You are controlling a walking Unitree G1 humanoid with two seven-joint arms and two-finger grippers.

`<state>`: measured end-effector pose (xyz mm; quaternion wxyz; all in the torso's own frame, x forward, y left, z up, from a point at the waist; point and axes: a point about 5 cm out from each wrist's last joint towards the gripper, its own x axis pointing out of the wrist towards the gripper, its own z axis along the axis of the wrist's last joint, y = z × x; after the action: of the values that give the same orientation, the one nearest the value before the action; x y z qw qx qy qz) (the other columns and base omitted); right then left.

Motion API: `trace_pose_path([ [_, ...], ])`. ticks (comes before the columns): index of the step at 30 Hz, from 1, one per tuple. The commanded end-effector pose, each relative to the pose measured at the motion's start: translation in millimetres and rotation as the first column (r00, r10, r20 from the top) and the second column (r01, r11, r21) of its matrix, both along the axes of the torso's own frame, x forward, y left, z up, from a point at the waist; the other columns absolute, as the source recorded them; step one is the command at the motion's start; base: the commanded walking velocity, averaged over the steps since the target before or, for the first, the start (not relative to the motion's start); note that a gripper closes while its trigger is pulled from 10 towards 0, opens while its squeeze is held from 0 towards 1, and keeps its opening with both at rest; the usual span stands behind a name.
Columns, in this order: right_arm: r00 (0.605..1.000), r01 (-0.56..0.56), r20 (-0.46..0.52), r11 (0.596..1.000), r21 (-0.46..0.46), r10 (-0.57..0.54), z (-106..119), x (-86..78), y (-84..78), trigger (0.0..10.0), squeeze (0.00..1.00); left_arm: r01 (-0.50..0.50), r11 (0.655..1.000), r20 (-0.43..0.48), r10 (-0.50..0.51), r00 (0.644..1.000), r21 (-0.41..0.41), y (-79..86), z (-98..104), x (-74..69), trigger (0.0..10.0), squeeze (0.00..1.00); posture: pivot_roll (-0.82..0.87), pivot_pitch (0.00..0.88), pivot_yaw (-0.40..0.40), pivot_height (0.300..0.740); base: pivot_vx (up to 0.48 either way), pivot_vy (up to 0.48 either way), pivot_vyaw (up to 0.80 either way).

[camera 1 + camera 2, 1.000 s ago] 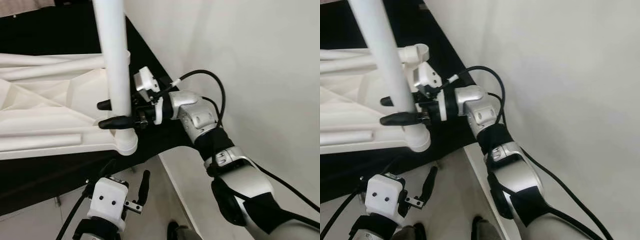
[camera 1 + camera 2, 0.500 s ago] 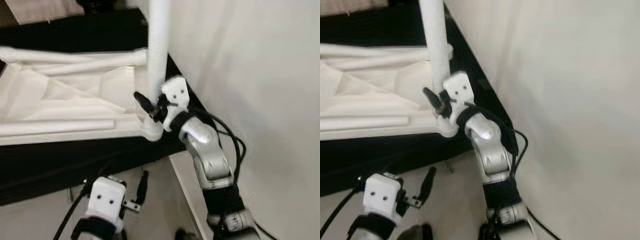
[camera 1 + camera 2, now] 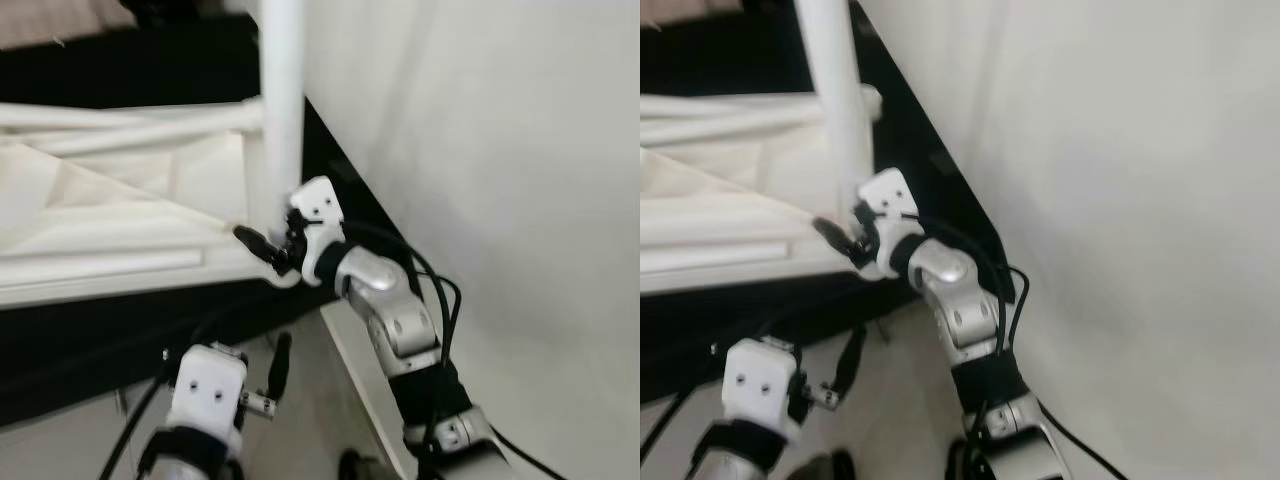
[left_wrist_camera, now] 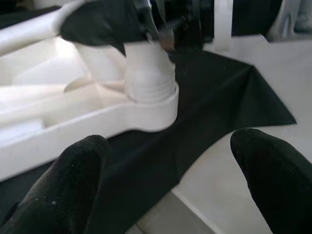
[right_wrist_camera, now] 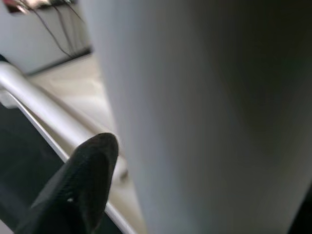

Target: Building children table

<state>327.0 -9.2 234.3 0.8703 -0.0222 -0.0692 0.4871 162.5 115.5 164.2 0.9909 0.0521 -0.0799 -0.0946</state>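
Lying on a black cloth (image 3: 120, 330) beside a white wall (image 3: 500, 150), the upturned tabletop (image 3: 110, 225) is seen; its leg (image 3: 281, 110) is gripped by the right gripper (image 3: 268, 250), while the left gripper (image 3: 250, 365), jaws parted, hangs below.

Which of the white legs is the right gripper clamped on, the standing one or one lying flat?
The upright leg in the corner socket. The right gripper grips it near its base; the other legs lie flat on the overturned tabletop.
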Motion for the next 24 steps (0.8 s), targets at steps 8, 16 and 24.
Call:
trace_pose_path([
  [8, 0.857, -0.484, 0.124, 0.865, -0.134, 0.500, 41.2, 11.3, -2.2, 10.0, 0.00, -0.007, 1.000, -0.036, 0.007, 0.999, 0.002, -3.6, -4.6, -7.2, 10.0, 0.00, 0.04, 0.274, -0.067, 0.740, 0.000, 0.000, 0.00],
  [16, 0.755, -0.619, 0.082, 0.749, -0.236, 0.650, 57.1, 17.3, -14.7, 0.0, 0.00, -0.006, 1.000, -0.045, 0.006, 0.999, -0.003, -5.6, -4.4, -11.6, 10.0, 0.00, 0.04, 0.283, -0.069, 0.740, 0.000, 0.000, 0.00],
  [24, 0.701, -0.672, 0.060, 0.687, -0.276, 0.710, 60.4, 23.6, -21.8, 0.0, 0.00, -0.006, 1.000, -0.049, 0.005, 0.999, -0.004, -6.4, -4.3, -12.6, 10.0, 0.00, 0.02, 0.287, -0.070, 0.740, 0.000, 0.000, 0.00],
])
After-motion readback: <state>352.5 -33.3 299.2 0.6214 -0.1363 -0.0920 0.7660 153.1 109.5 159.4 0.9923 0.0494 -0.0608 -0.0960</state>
